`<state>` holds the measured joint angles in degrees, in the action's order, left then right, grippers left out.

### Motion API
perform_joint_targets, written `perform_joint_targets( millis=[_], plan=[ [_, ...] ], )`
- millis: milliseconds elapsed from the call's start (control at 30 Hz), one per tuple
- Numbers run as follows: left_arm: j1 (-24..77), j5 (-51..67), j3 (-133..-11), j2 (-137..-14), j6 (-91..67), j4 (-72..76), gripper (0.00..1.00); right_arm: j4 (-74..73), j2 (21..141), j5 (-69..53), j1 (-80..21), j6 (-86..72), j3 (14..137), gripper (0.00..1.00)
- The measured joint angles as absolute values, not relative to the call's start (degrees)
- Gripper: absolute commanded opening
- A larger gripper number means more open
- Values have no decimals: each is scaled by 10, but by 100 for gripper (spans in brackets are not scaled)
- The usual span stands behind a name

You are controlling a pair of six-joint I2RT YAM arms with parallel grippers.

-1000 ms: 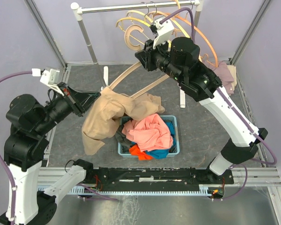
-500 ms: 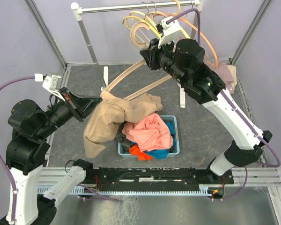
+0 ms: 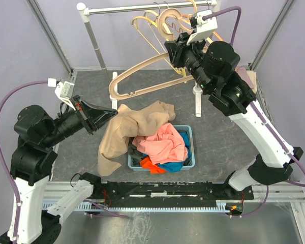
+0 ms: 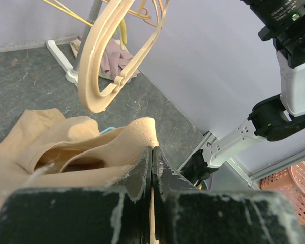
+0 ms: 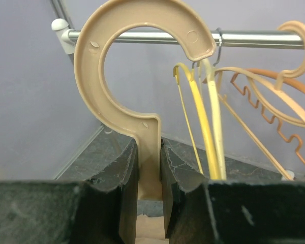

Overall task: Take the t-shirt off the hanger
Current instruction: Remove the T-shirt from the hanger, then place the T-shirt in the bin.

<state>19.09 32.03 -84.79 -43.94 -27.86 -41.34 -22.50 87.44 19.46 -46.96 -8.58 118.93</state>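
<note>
- T-shirt (image 3: 137, 124) hung clamped in the left gripper (image 3: 113, 113), trailing toward 4 o'clock, clear of the hanger (image 3: 142, 81).
- Right gripper (image 3: 177, 48) pinched the hanger's neck.
- Blue basket (image 3: 191, 152) at its 5 o'clock held mixed clothes (image 3: 162, 145).

Seen from overhead, the tips of the left pincer (image 3: 113, 113) vanish into the t-shirt (image 3: 127, 129), and piled clothes (image 3: 160, 145) cover most of the basket (image 3: 192, 152). The left wrist view cuts the hanger (image 4: 92, 66) off at 12 o'clock; in the right wrist view the right pincer (image 5: 149, 162) hides its arms.

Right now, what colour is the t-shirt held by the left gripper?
The t-shirt is plain tan, clearest in the top view.
</note>
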Motion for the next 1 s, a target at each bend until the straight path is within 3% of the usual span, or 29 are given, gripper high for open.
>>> perform_joint_targets(
  millis=[267,733,1000],
  plan=[
    [191,342,-853,-489,-309,-354,3,-211,852,261,-470,-65,1182,5],
    [191,382,-931,-631,-436,-111,3,-209,806,383,-468,-12,1148,4],
    [191,420,-1069,-740,-542,37,3,-200,772,470,-458,19,1134,4]
  ],
)
